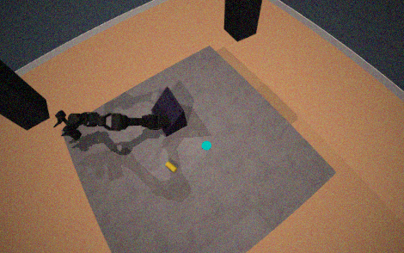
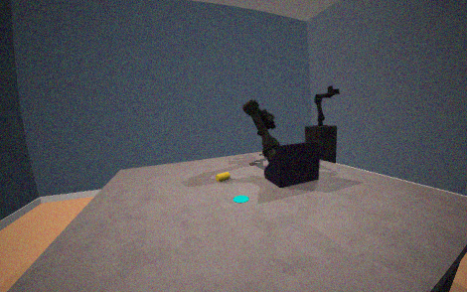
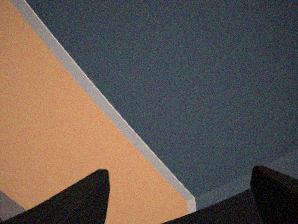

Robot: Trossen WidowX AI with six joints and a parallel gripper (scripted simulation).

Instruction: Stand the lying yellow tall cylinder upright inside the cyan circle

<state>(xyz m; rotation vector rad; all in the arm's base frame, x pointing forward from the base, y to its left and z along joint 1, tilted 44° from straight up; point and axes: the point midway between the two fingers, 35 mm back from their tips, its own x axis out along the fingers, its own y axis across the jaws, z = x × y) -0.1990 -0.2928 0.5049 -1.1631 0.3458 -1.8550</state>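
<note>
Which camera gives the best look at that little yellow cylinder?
The top view: the yellow cylinder lies unobstructed, its position beside the cyan circle plain. The exterior view shows it smaller and farther off. The wrist view misses it entirely.

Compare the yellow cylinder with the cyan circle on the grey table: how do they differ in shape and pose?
The yellow cylinder is a solid body lying on its side; the cyan circle is a flat round mark. The cylinder is elongated, the circle evenly round. Both sit apart on the grey table, untouched by the hand.
</note>
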